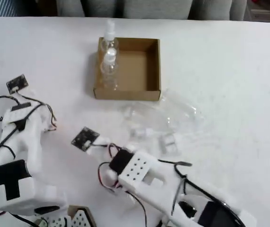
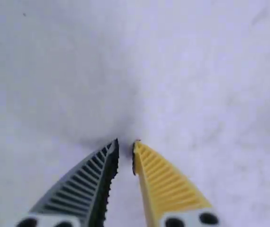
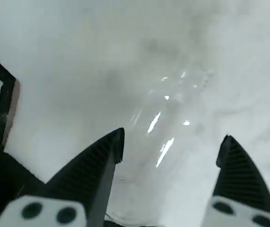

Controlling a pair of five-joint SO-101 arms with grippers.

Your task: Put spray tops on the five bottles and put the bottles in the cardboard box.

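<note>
The cardboard box (image 1: pixel 147 71) stands at the back middle of the white table. Two clear bottles (image 1: pixel 109 59) with spray tops lie along its left side. More clear bottles (image 1: pixel 166 113) lie on the table just in front of the box, with loose spray tops (image 1: pixel 168 142) beside them. My right gripper (image 3: pixel 173 137) is open, its black fingers on either side of a clear bottle (image 3: pixel 161 137) lying on the table. My left gripper (image 2: pixel 125 149) is shut on nothing, its grey and yellow tips just above bare table.
The left arm (image 1: pixel 16 142) lies along the table's left side. The right arm (image 1: pixel 149 182) reaches in from the front middle. A black-edged part (image 3: pixel 2 104) shows at the edge of the right wrist view. Chairs stand behind the table.
</note>
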